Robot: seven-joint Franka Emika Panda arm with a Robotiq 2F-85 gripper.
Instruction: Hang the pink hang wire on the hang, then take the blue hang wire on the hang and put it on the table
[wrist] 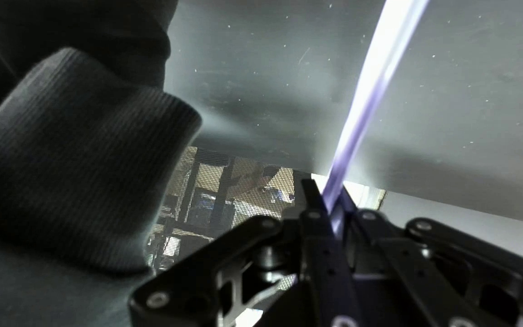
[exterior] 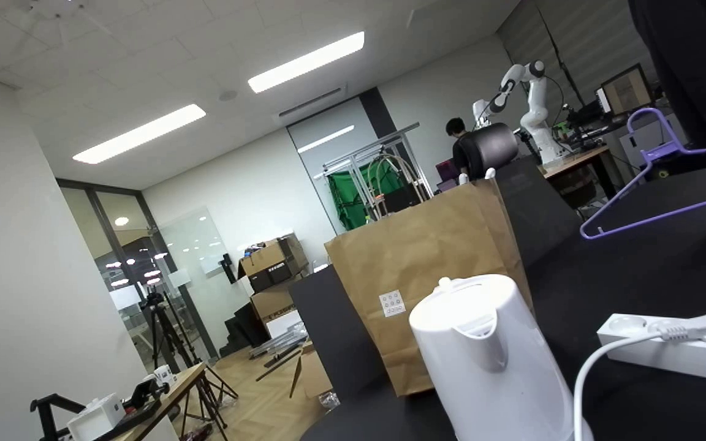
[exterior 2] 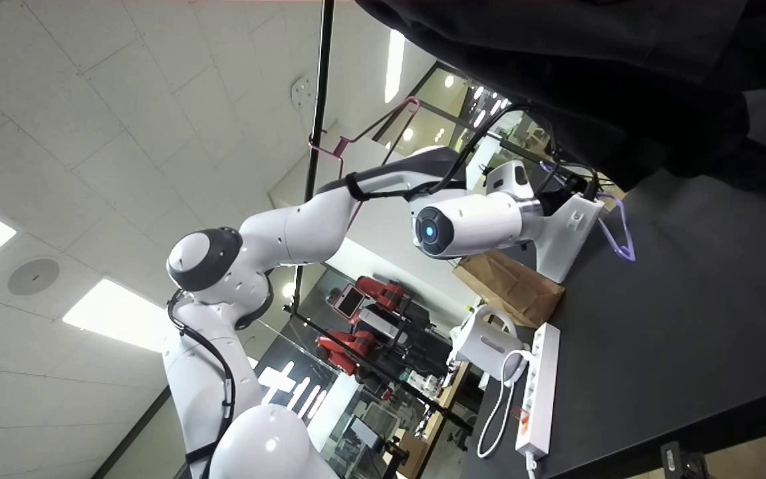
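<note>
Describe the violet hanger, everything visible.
The violet hanger is thin, glossy, apparently plastic or coated wire, with a curved hook, small neck plate, sloping shoulder, straight lower bar and a peg near the rounded corner. The hand is clamped on it in the wrist view. In an exterior view its hook points up, the lower bar seen against the dark tabletop; whether they touch is unclear. Part is cropped or hidden.

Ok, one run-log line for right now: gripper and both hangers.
gripper: closed on violet clothes hanger | magenta-pink clothes hanger: hung on black rod | violet on black tabletop: contact unclear | release: not yet
</note>
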